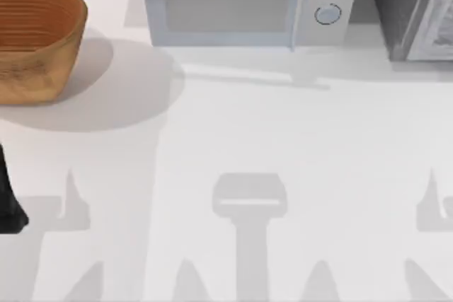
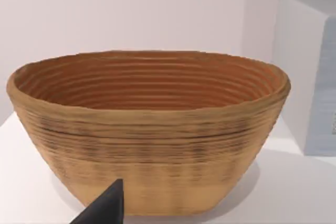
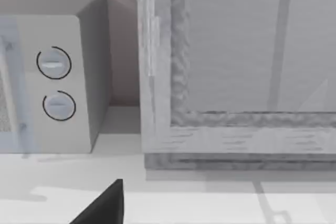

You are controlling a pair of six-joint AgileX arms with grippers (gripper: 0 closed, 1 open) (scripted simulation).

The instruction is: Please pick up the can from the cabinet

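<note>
The grey cabinet (image 1: 414, 12) stands at the table's far right corner. In the right wrist view the cabinet (image 3: 157, 77) faces me with its pale wooden frame and a grey front panel. The can is hidden. A black tip of my right gripper (image 3: 102, 205) pokes into the right wrist view, a short way in front of the cabinet's base. My left arm (image 1: 8, 203) sits at the table's left edge. A black tip of the left gripper (image 2: 105, 208) shows before a woven basket.
A brown woven basket (image 1: 35, 37) (image 2: 147, 129) stands at the far left, empty inside. A white microwave (image 1: 248, 5) (image 3: 52, 82) with two round dials sits at the back middle, just left of the cabinet. The white tabletop (image 1: 233, 132) stretches across the front.
</note>
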